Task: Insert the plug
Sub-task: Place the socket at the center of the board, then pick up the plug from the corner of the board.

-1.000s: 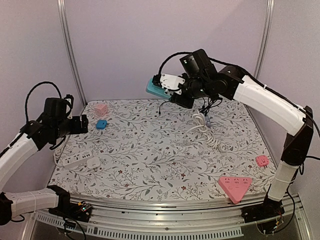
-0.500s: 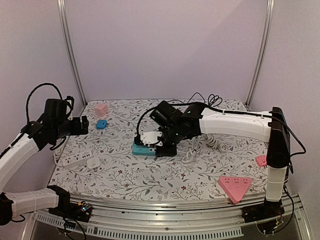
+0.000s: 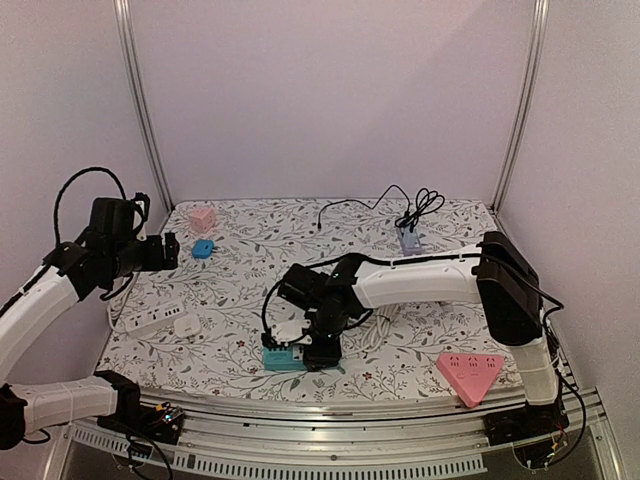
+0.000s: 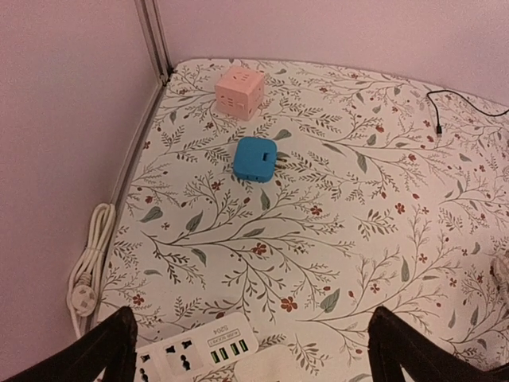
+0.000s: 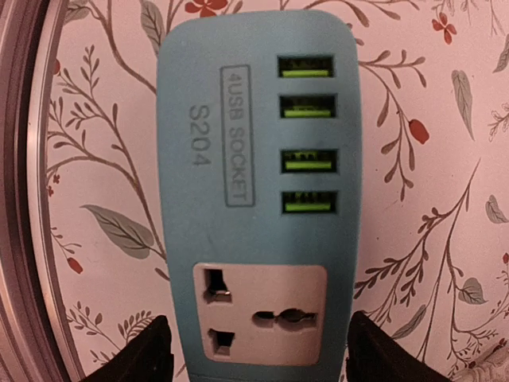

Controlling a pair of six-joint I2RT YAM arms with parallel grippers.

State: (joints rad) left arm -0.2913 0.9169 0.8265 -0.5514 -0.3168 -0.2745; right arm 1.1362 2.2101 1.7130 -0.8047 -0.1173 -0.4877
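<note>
A blue power strip (image 3: 283, 358) with several green USB ports and one socket lies flat near the table's front edge, filling the right wrist view (image 5: 254, 199). My right gripper (image 3: 315, 350) (image 5: 258, 350) reaches down over it, its two fingers against the strip's long sides at the socket end. A white plug (image 4: 82, 296) on a coiled white cable lies at the table's left edge. My left gripper (image 3: 165, 248) (image 4: 253, 344) hangs open and holds nothing above the white power strip (image 4: 195, 354).
A pink cube socket (image 4: 239, 91) and a small blue adapter (image 4: 255, 158) sit at the back left. A pink triangular socket (image 3: 470, 372) lies front right, a grey adapter with black cables (image 3: 409, 238) at the back. The metal rail (image 5: 32, 199) runs beside the blue strip.
My right arm swung from high at the back down to the table's front, carrying the blue power strip, which now rests on the cloth. The left arm has not moved.
</note>
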